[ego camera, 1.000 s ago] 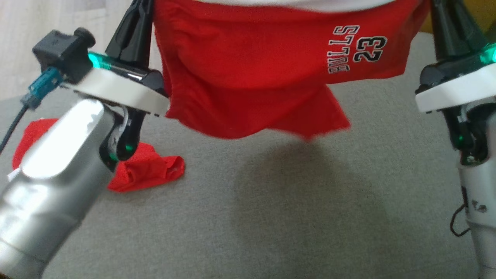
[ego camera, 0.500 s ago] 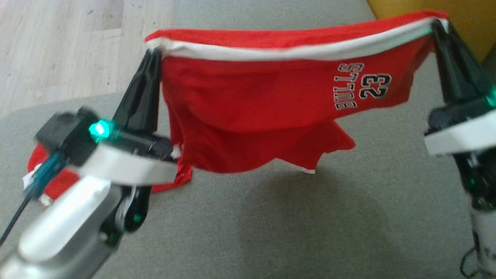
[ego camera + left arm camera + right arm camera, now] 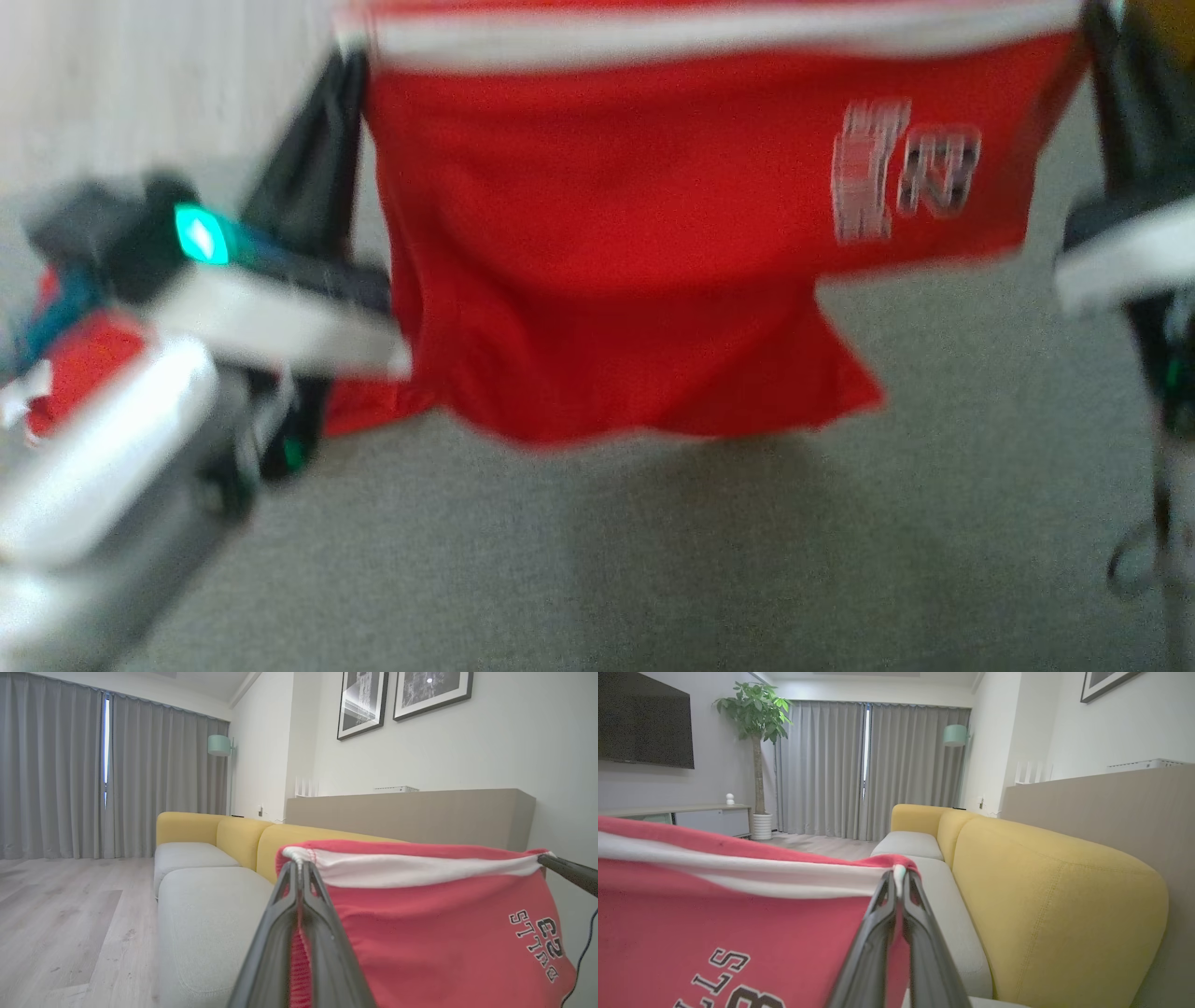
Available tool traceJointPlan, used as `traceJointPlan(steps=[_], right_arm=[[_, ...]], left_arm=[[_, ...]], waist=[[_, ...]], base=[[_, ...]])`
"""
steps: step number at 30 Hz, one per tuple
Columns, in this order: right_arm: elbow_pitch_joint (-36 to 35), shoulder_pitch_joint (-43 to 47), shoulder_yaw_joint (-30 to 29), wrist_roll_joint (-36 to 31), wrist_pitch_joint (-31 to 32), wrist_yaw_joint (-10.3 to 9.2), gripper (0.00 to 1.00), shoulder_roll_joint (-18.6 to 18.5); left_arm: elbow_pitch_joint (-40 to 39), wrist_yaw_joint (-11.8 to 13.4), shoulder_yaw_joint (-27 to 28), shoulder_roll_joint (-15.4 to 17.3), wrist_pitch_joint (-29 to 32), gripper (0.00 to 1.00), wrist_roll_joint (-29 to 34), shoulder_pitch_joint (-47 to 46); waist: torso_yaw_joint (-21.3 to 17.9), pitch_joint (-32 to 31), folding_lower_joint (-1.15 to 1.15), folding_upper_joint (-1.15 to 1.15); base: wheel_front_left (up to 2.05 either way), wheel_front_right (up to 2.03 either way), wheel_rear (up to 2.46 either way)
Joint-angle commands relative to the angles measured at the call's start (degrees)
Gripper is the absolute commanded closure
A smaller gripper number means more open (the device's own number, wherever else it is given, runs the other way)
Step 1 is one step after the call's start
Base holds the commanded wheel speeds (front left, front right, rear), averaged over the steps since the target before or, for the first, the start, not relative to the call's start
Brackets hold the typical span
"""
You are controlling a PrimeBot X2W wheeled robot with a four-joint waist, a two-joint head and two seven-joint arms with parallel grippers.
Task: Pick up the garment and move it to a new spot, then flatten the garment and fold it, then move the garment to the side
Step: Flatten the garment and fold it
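At nine o'clock in the head view, a second red garment (image 3: 79, 369) lies crumpled on the grey cushion (image 3: 747, 560). If the hanging hem drags across it on the way down, the two could tangle. Toward ten o'clock, the left gripper (image 3: 299, 864) is pinched closed on one end of the white waistband (image 3: 411, 870). The red shorts (image 3: 607, 233) hang stretched between both arms, clear of the cushion, with the legs dangling toward six o'clock. At two o'clock, the right gripper (image 3: 899, 873) is clamped on the other end of the waistband. Each grip appears to catch only a thin edge of cloth, so a hard pull apart could slip a corner free. If lowered unevenly, the loose legs would likely bunch underneath instead of lying flat.
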Motion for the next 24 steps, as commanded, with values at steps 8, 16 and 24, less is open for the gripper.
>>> traceJointPlan(steps=[8,16,24], right_arm=[[22.8,-30.1,2.0,-0.8,-10.1,-0.04,1.00,-3.1],[42.8,-45.6,-0.3,-5.6,-23.9,-0.04,1.00,-2.8],[54.4,-39.6,6.7,-2.7,-27.0,-0.04,1.00,-4.1]], left_arm=[[20.1,-10.2,4.1,-3.5,1.2,1.00,2.8,-26.0],[39.1,-17.0,5.6,-11.6,-5.0,1.00,4.2,-39.0],[46.5,-22.1,4.2,-17.7,-6.5,1.00,5.0,-32.5]], waist=[[-1.1,15.8,0.00,0.00],[-0.2,21.2,0.00,0.00],[1.0,21.4,0.00,0.00]], base=[[0.00,0.00,0.00],[0.00,0.00,0.00],[0.00,0.00,0.00]])
